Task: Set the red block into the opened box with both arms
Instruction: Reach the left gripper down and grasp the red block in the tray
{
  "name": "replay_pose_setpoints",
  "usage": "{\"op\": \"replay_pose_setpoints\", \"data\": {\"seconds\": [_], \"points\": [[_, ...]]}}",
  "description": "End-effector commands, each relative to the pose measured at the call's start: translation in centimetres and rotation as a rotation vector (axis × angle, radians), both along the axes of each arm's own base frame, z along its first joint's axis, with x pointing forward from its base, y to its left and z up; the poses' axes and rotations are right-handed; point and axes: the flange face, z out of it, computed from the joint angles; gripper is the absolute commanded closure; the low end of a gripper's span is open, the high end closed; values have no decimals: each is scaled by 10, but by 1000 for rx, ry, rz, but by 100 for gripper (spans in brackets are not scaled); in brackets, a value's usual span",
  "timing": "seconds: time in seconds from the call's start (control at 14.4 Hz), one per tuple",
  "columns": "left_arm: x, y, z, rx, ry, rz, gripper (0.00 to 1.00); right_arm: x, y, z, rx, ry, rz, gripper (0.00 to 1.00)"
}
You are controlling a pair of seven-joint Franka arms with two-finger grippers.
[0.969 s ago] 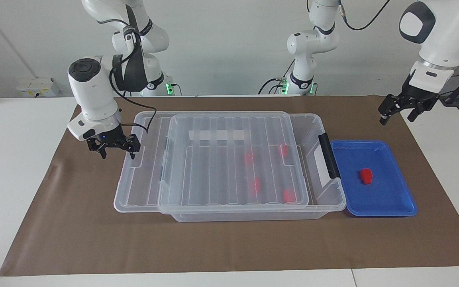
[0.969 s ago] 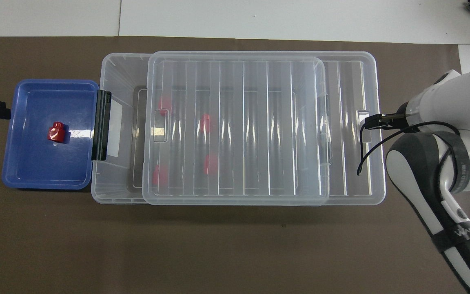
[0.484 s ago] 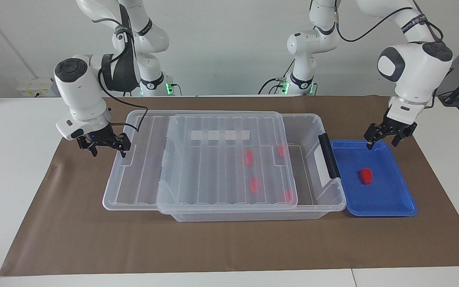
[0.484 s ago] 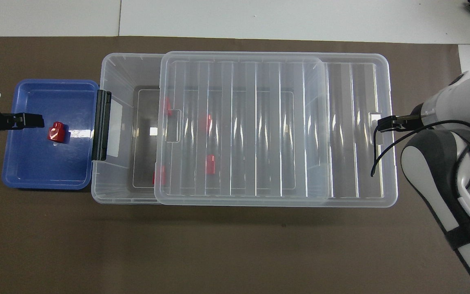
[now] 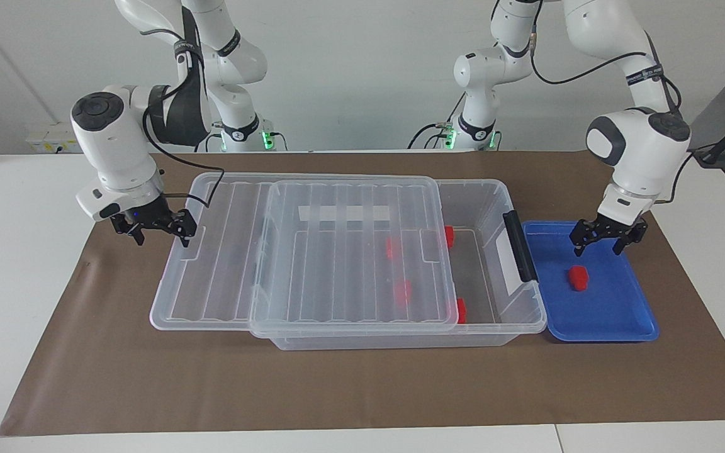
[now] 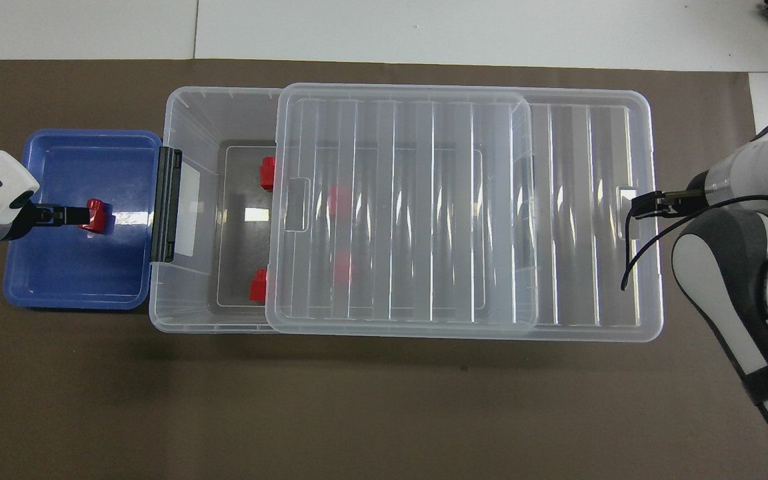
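In the facing view the left gripper [image 5: 609, 238] hangs at the right of the frame over the blue tray [image 5: 627, 324], its fingers spread wide and holding nothing, just above the red block [image 5: 578, 277] that lies on the tray floor. At the left of the frame the right gripper [image 5: 157, 229] sits at the end edge of the ribbed lid [image 5: 224, 251], fingers also spread; whether they touch the lid cannot be told. The lid lies shifted toward the right arm's end of the worktop [image 5: 337, 384], leaving the box [image 5: 488, 207] uncovered near its black handle [image 5: 520, 245]. Four more red blocks [image 5: 449, 235] lie inside the box, two of them under the lid.
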Motion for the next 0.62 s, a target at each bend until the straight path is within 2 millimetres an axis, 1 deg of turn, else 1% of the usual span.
{"op": "replay_pose_setpoints", "data": {"seconds": [0.0,0.07,0.14,0.28,0.42,0.55], "points": [[6,0,-34,-4,-17,-6,0,-4,-10,6,-29,21,16,0],[5,4,-44,-5,-4,-7,0,-4,-14,7,-29,21,8,0],[3,3,-50,-5,0,-10,0,-5,-14,8,-29,23,7,0],[3,3,-51,-6,-5,-8,0,-5,-15,10,-29,24,5,0],[3,2,-56,-7,-4,-8,1,-7,-22,11,-29,24,-6,0],[2,2,-64,-5,-13,-9,1,-7,-22,10,-29,26,-6,0]]}}
